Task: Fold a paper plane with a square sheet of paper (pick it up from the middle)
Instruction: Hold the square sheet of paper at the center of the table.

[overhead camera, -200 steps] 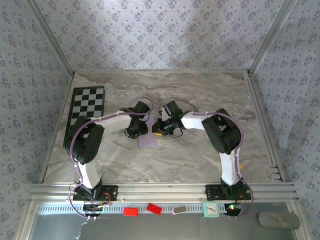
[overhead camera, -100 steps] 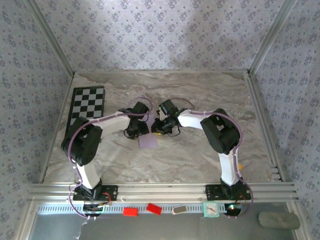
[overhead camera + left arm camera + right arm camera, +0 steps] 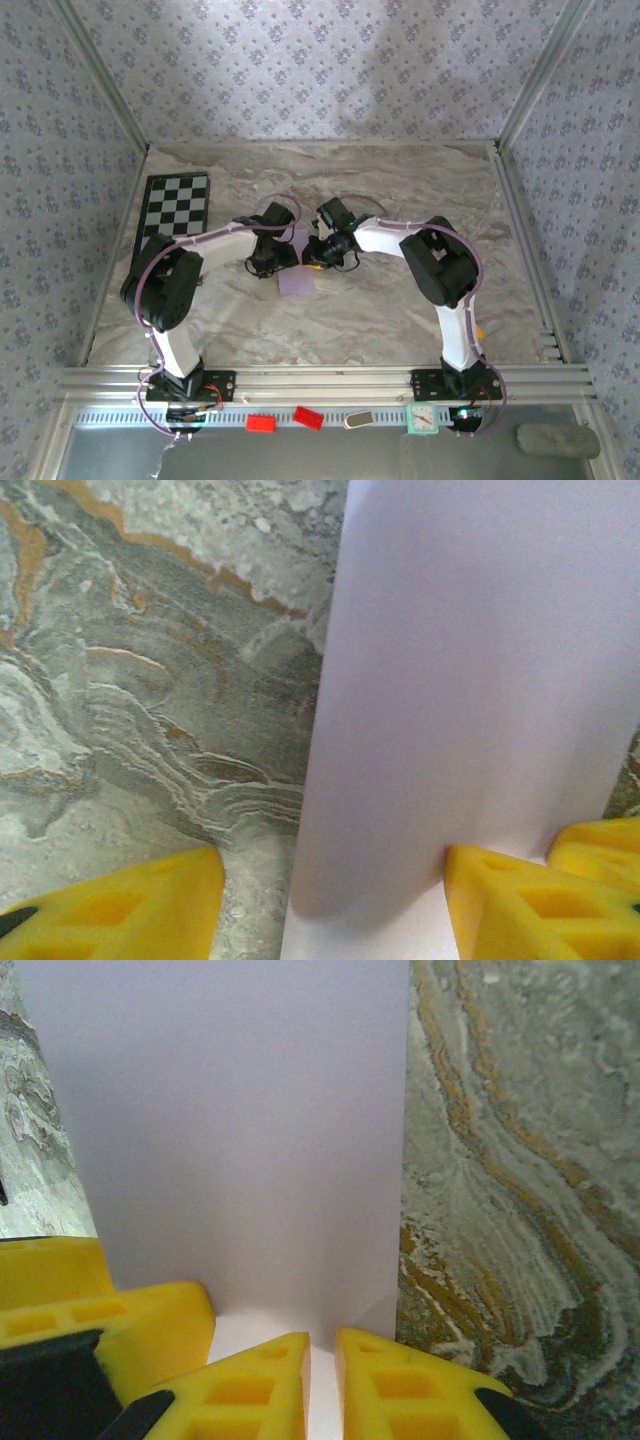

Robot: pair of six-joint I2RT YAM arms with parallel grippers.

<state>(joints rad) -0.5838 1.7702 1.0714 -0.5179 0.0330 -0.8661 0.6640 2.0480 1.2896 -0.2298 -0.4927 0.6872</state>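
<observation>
At the middle of the table [image 3: 400,310], the right gripper [image 3: 322,1360] is pinched almost closed on the right side of the lilac paper [image 3: 240,1130]. The left gripper [image 3: 332,875] stands well open, the paper between its fingers. Farther back on the left lies a checkerboard [image 3: 177,207].

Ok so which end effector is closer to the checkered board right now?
Left. The left end effector is at the lilac paper on its board-facing side; the right end effector is on the paper's other side, farther from the checkered board.
</observation>
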